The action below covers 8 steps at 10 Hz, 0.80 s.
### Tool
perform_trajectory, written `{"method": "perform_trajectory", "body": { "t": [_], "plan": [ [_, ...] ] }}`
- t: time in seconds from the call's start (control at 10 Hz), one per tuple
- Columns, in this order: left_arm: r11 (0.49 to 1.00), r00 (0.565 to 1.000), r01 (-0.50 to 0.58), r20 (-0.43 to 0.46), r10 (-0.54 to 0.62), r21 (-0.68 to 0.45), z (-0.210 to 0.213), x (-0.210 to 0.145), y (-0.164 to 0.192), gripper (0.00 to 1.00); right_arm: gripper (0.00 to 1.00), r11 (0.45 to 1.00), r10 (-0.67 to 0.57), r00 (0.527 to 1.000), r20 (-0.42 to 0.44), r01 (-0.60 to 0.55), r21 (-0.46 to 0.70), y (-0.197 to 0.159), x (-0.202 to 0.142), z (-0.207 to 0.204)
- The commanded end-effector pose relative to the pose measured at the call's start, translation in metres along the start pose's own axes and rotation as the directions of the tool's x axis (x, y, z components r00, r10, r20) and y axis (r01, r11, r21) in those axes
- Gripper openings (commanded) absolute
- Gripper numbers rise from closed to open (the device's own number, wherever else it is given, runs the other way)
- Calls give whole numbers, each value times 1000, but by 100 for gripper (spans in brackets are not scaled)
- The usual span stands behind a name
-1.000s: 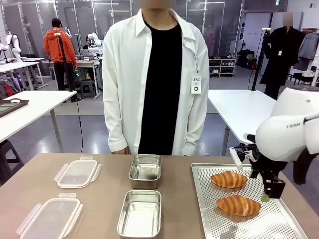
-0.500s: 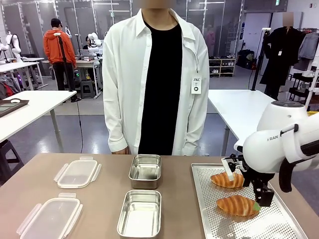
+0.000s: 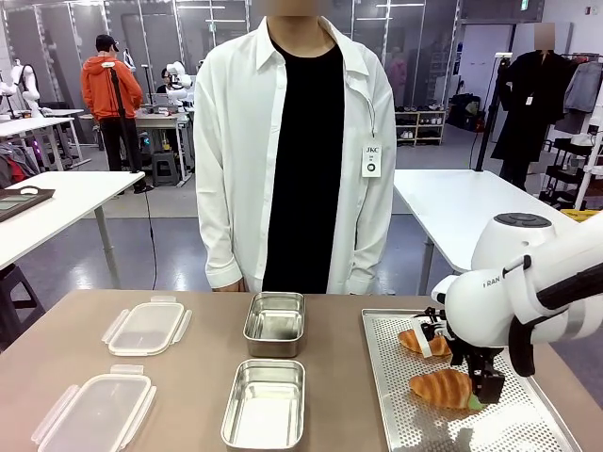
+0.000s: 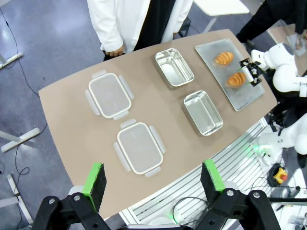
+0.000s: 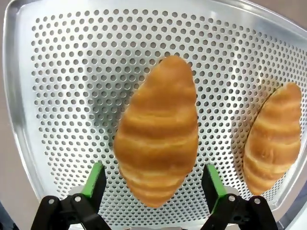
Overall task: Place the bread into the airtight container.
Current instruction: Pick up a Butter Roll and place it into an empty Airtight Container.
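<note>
Right claw (image 5: 152,179) apart, straddling the near bread (image 5: 158,129) on perforated tray (image 5: 57,72) — not clamped. Left claw (image 4: 152,184) apart, high above bench (image 4: 72,110).

I read the baking tray (image 5: 67,72) as perforated metal with a dull brushed sheen. Bread (image 5: 157,129): golden ridged crust, slightly glossy. Far container (image 3: 274,325) and near container (image 3: 265,405): smooth satin steel. Lids (image 3: 146,327): frosted translucent plastic. Tabletop (image 3: 188,377): matt brown, smooth.
</note>
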<state>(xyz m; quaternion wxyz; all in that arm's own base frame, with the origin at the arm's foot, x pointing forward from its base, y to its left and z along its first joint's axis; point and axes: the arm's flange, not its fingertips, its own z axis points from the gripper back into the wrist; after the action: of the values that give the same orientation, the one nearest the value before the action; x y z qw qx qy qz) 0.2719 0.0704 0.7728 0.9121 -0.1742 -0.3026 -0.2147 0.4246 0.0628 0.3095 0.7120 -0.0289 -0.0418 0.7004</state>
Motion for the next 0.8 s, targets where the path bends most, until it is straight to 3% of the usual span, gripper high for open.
{"method": "perform_trajectory", "body": {
  "t": [0.0, 0.3, 0.7],
  "plan": [
    [1000, 1000, 18, -1, -18, -10, 1, 0, -1, 100, 100, 1000, -17, 1000, 10, 17, -20, 8, 2, -12],
    [1000, 1000, 18, -1, -18, -10, 1, 0, -1, 100, 100, 999, -52, 997, 56, 52, 1, 1, 2, -18],
    [1000, 1000, 18, -1, -18, -10, 1, 0, -1, 100, 63, 998, -55, 997, 56, 55, -4, -2, 4, -15]
  ]
}}
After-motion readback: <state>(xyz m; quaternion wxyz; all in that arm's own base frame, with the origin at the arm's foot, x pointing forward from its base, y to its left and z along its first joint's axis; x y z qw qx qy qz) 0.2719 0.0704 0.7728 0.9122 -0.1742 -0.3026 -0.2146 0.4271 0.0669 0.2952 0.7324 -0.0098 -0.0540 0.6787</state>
